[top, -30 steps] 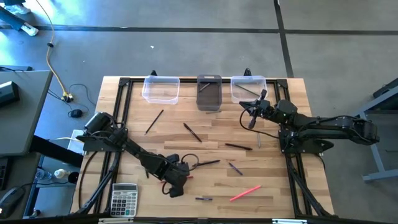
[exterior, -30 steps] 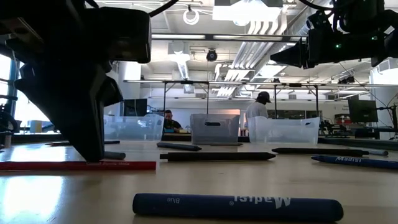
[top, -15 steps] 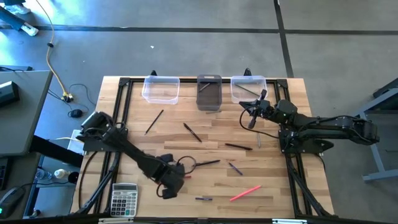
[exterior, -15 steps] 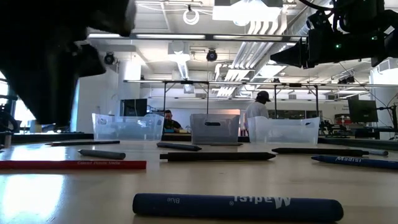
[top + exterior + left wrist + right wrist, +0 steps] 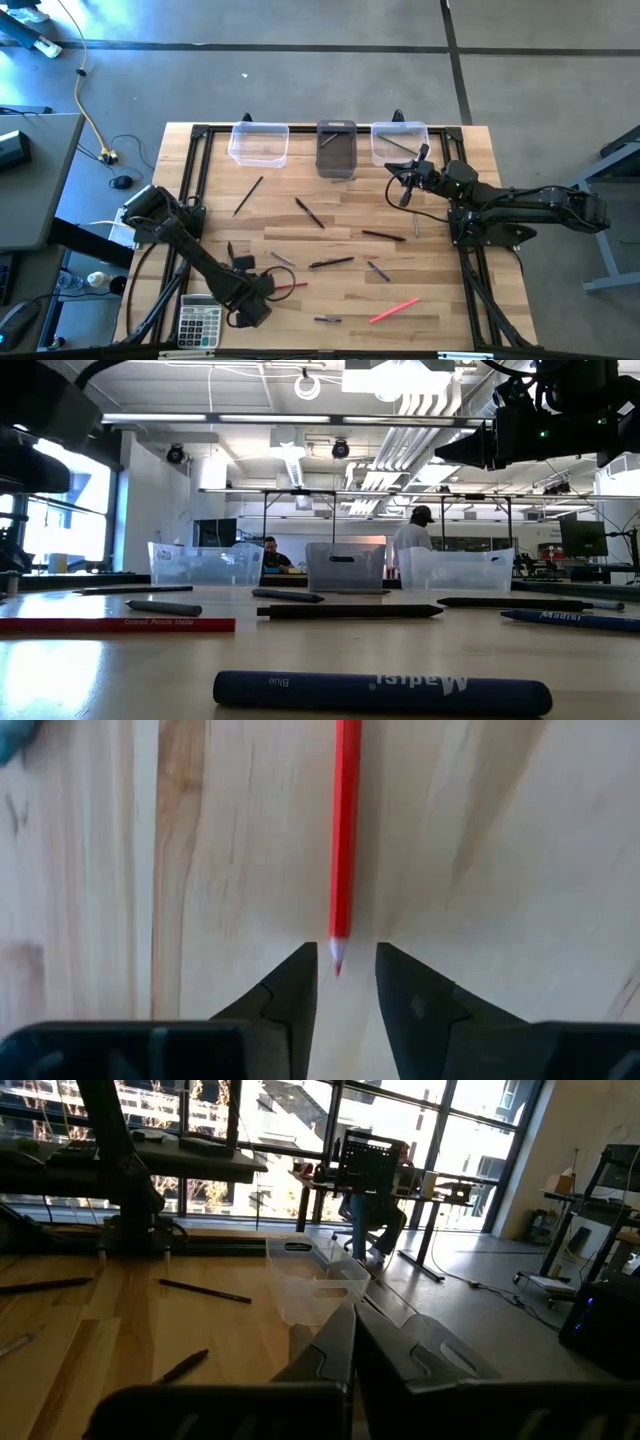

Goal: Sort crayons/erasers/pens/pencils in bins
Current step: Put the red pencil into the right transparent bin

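We are holding our left gripper (image 5: 340,982) low over the table's (image 5: 440,300) front left part, its fingers standing apart with the tip of a red pencil (image 5: 345,830) just between them, gripping nothing. Our right gripper (image 5: 406,196) is hanging by the right clear bin (image 5: 398,142), fingers pressed together and empty. Dark pens (image 5: 331,262) are lying scattered mid-table.
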Motion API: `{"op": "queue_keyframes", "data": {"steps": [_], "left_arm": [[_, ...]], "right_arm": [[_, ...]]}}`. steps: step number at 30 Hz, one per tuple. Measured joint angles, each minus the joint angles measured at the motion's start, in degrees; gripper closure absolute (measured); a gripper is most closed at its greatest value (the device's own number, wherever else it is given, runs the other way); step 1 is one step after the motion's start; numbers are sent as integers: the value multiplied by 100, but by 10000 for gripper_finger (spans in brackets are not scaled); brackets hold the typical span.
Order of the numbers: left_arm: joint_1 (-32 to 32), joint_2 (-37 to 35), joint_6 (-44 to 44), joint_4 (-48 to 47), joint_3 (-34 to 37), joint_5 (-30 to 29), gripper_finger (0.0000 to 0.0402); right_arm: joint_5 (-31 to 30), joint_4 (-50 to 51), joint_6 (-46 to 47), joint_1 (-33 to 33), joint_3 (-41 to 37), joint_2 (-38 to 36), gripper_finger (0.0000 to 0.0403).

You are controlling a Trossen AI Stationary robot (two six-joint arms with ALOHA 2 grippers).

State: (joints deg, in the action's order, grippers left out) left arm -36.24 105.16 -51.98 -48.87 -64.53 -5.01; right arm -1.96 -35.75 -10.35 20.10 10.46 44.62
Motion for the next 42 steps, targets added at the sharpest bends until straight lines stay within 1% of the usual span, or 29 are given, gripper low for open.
{"op": "queue_keyframes", "data": {"steps": [7, 17, 24, 30, 37, 40, 42], "left_arm": [[-143, 0, -37, -83, 0, -290, 326], [-91, 0, 108, -59, 2, -341, 355], [-93, -38, 6, 522, 431, -247, 366], [-95, -33, 127, 630, 498, -304, 370], [-104, -76, 163, 996, 749, -373, 397], [-162, -76, 117, 1032, 770, -605, 398], [-200, -87, 116, 1063, 782, -762, 399]], "right_arm": [[0, 0, 2, 0, 0, 0, 403], [2, 0, 25, 0, 0, 0, 403], [2, 0, 26, 0, -2, 0, 403], [2, 0, 26, 0, -2, 0, 403], [65, -2, 46, 0, -2, 0, 403], [180, 22, 48, -71, 23, -2, 403], [194, 214, 47, -226, 164, -1, 403]]}}
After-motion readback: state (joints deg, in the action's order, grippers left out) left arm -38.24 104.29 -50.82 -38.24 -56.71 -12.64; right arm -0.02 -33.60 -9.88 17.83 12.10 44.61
